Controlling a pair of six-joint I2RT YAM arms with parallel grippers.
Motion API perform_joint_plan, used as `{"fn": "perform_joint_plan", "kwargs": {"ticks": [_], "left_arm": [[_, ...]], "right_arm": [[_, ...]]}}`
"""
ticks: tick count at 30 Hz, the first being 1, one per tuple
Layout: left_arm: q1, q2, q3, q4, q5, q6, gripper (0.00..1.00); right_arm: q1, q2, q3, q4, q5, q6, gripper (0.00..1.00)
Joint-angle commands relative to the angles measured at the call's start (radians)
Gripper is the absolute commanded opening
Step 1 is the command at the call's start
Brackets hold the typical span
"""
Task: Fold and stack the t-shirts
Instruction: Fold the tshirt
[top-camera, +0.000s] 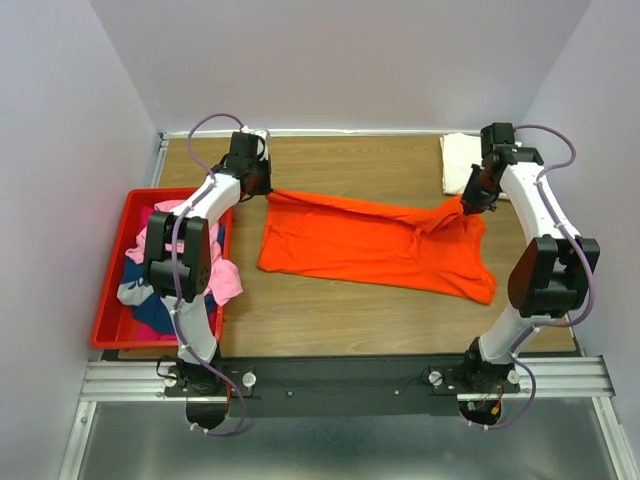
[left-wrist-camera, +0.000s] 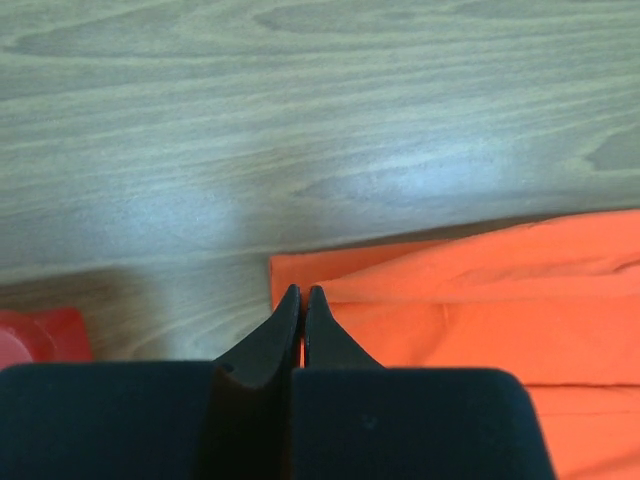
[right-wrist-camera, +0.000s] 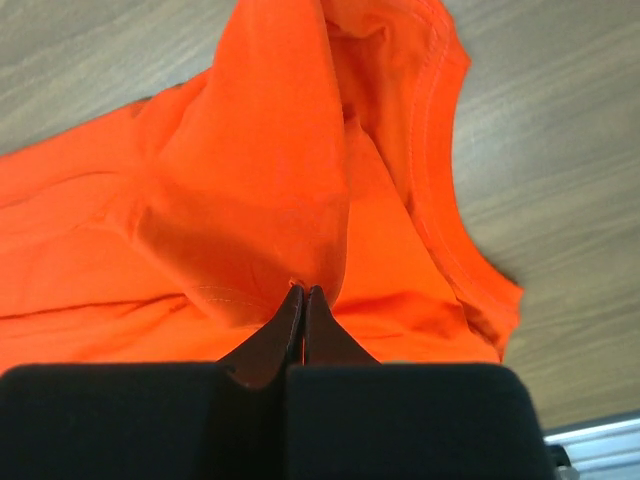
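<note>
Top external view shows you one orange t-shirt (top-camera: 370, 245) on the surface (top-camera: 350, 160), gripped by the closed left pincer (top-camera: 266, 189) at its far-left corner and the closed right pincer (top-camera: 467, 206) at its far-right. One white t-shirt (top-camera: 459, 165) lies just beyond; one red bin (top-camera: 108, 295) at the left holds a pink and blue heap (top-camera: 150, 242).

Bright, even light from overhead fills the top view, leaving only faint, soft shadows and no harsh glare. From the left wrist, a pale sheen spreads over the wooden tabletop (left-wrist-camera: 330, 180), its grain slightly soft. The left gripper (left-wrist-camera: 303, 292) and right gripper (right-wrist-camera: 303, 292) are blurred black masses near the lens, while the orange t-shirt (right-wrist-camera: 250, 200) looks saturated, its stitching crisp.
</note>
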Motion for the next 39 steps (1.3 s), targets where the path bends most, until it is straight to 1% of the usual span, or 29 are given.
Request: {"fn": "perform_joint_plan", "kwargs": {"ticks": [1, 7, 12, 20, 22, 24, 25, 26, 27, 30, 31, 34, 35, 36, 37, 39], "left_arm": [[0.005, -0.044, -0.040, 0.013, -0.024, 0.034, 0.00], [0.005, -0.101, -0.077, 0.015, -0.034, 0.033, 0.00], [0.005, -0.114, -0.112, 0.007, -0.036, 0.030, 0.00], [0.005, -0.160, -0.212, -0.027, -0.048, -0.021, 0.00], [0.003, -0.169, -0.230, -0.039, -0.034, -0.033, 0.09], [-0.003, -0.199, -0.262, -0.045, -0.030, -0.055, 0.31], [-0.008, -0.224, -0.270, -0.047, -0.033, -0.068, 0.47], [-0.011, -0.235, -0.278, -0.047, -0.037, -0.073, 0.54], [-0.014, -0.242, -0.282, -0.045, -0.037, -0.075, 0.58], [-0.037, -0.232, -0.244, -0.047, -0.024, -0.072, 0.61], [-0.052, -0.212, -0.229, -0.047, -0.022, -0.070, 0.61], [-0.083, -0.181, -0.163, -0.036, -0.017, -0.079, 0.61], [-0.101, -0.161, -0.149, -0.030, -0.005, -0.081, 0.61], [-0.107, -0.154, -0.126, -0.012, 0.006, -0.098, 0.61], [-0.115, -0.132, -0.117, -0.001, 0.036, -0.107, 0.61], [-0.120, -0.114, -0.094, 0.021, 0.064, -0.130, 0.61]], "right_arm": [[0.001, -0.066, 0.025, -0.108, 0.009, 0.007, 0.00], [0.001, -0.099, 0.011, -0.149, 0.028, 0.007, 0.00], [0.001, -0.120, -0.019, -0.174, 0.020, 0.007, 0.00], [0.004, -0.171, -0.144, -0.185, -0.011, 0.028, 0.00], [0.011, -0.182, -0.184, -0.194, 0.003, 0.039, 0.00], [0.018, -0.194, -0.201, -0.214, 0.043, 0.047, 0.15], [0.021, -0.197, -0.207, -0.217, 0.070, 0.050, 0.28], [0.025, -0.201, -0.204, -0.215, 0.086, 0.053, 0.40], [0.030, -0.211, -0.199, -0.211, 0.099, 0.053, 0.57], [0.117, -0.215, -0.152, -0.159, 0.126, 0.039, 0.67], [0.174, -0.208, -0.132, -0.122, 0.112, 0.027, 0.67], [0.270, -0.180, -0.124, -0.062, 0.049, 0.002, 0.65], [0.291, -0.159, -0.131, -0.019, 0.003, -0.007, 0.64], [0.306, -0.143, -0.145, 0.002, -0.020, -0.013, 0.60], [0.338, -0.122, -0.153, 0.042, -0.060, -0.022, 0.58], [0.361, -0.099, -0.182, 0.079, -0.086, -0.034, 0.54]]}}
